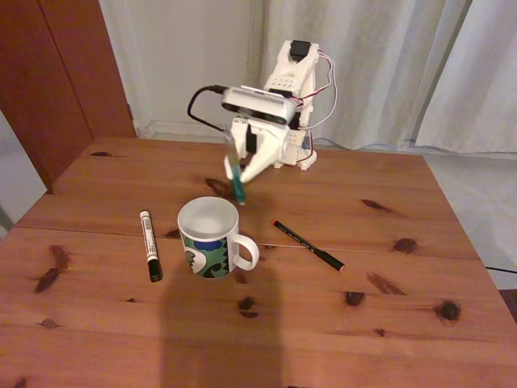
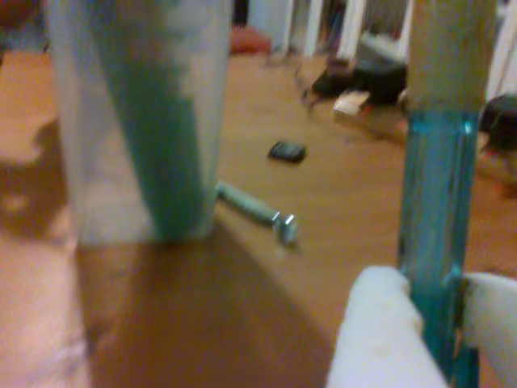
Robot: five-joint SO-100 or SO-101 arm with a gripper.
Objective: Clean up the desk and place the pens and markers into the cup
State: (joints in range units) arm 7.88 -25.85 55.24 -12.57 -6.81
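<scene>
The white two-finger claw [image 1: 239,171] is pinching the slim teal translucent pen [image 1: 237,183], and the wrist view confirms it: the pen [image 2: 435,234] stands between two white fingertips [image 2: 380,323] pressed against its sides. In the fixed view the pen hangs nearly upright, tilted slightly, its lower tip just above and beyond the far rim of the white ceramic mug with the green, blue and black swirl [image 1: 212,237].

The step in hand looks like carrying this pen over the mug and dropping it in. To do it well, the arm should bring the tip toward the mug's mouth, which lies at about 7 o'clock from the claw in the fixed view, keep the pen steep, and only release once the tip is inside the rim; a release too early would likely let it bounce off the edge.

On the reddish-brown pine desk [image 1: 323,323], the thick white marker with a black cap [image 1: 149,245] lies at 9 o'clock from the mug, and the thin black pen with red ends [image 1: 308,245] at 3 o'clock, both well apart from the claw.
</scene>
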